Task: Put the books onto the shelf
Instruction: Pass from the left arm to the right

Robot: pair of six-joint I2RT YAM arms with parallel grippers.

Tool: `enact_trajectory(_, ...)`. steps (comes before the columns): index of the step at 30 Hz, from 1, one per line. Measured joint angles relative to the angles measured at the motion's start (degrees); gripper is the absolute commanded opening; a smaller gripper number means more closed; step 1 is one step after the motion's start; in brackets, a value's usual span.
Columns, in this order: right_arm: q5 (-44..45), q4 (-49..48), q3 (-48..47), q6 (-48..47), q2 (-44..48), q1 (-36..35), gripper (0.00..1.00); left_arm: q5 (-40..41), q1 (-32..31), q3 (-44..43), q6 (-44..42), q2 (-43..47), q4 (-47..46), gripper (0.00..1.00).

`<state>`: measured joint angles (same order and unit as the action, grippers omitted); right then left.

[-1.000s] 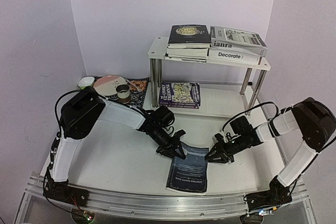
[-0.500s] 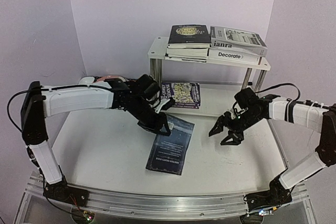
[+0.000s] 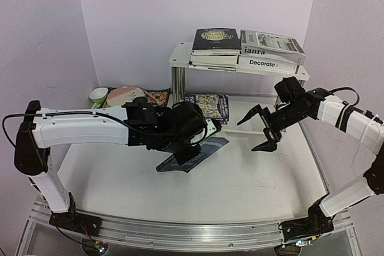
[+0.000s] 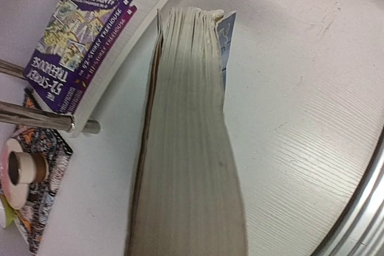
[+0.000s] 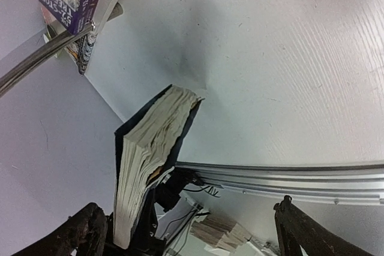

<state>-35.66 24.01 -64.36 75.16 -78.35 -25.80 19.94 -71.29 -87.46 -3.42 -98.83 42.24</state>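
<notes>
**Item: dark blue book, in hand, bound for the lower board**

Left end effector: closed on the dark blue book, gripping one end so the book runs straight out from the wrist. Book's position: raised at a slant over the tabletop, mid-field, just in front of the shelf; whether its low corner touches the tabletop cannot be told. Long axis: near left to far right in the overhead view, with the free end pointing at the front edge of the shelf's lower board, close to the purple paperback lying flat there. Page edges face the left wrist camera. Right end effector: fingers spread wide, empty, apart from the book on its right side, tips aimed toward it. Nearer arm: the left, which holds it. Judgement: the coming move turns on levelling the book and sliding it forward along its own axis onto the lower board, beside the paperback
</notes>
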Motion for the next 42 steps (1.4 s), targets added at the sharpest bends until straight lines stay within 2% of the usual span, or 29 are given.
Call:
enact_trajectory(6, 1.18, -0.39, 0.07, 10.43, 0.85, -0.7, 0.98, 6.03, -1.14, -5.09, -4.74, -4.15, -0.13, 0.0)
enact_trajectory(14, 3.1, -9.44, 2.64, 19.43, 2.21, -3.91, 0.97, 6.71, -1.84, -8.63, -7.08, -6.99, -0.15, 0.0)
enact_trajectory(16, 4.0, -10.97, 2.8, 20.48, 2.21, -4.28, 0.93, 6.62, -1.92, -9.05, -7.1, -7.28, -0.2, 0.0)
enact_trajectory(20, 5.53, -13.03, 3.19, 21.68, 2.21, -5.03, 0.77, 5.92, -1.92, -9.46, -7.08, -7.37, -0.15, 0.0)
enact_trajectory(27, 6.91, -14.51, 3.8, 23.56, 1.86, -6.49, 0.71, 5.18, -1.95, -9.94, -6.86, -7.37, -0.22, 0.0)
enact_trajectory(30, 7.04, -15.37, 3.8, 23.98, 1.22, -7.02, 0.65, 4.96, -1.97, -9.94, -6.64, -7.37, -0.22, 0.0)
enact_trajectory(34, 7.13, -16.09, 3.8, 24.5, 0.5, -7.37, 0.49, 4.63, -2.19, -9.94, -6.54, -7.37, -0.24, 0.0)
enact_trajectory(39, 7.23, -16.37, 4.04, 25.14, 0.46, -7.41, 0.18, 4.37, -2.64, -9.99, -5.7, -7.37, -0.35, 0.0)
enact_trajectory(41, 7.19, -16.31, 4.15, 25.64, 0.46, -7.41, 0.04, 4.24, -2.71, -9.99, -5.49, -7.37, -0.44, 0.04)
enact_trajectory(42, 7.13, -16.28, 4.15, 26.18, 0.46, -7.41, 0.0, 4.35, -2.73, -9.99, -5.51, -7.37, -0.46, 0.1)
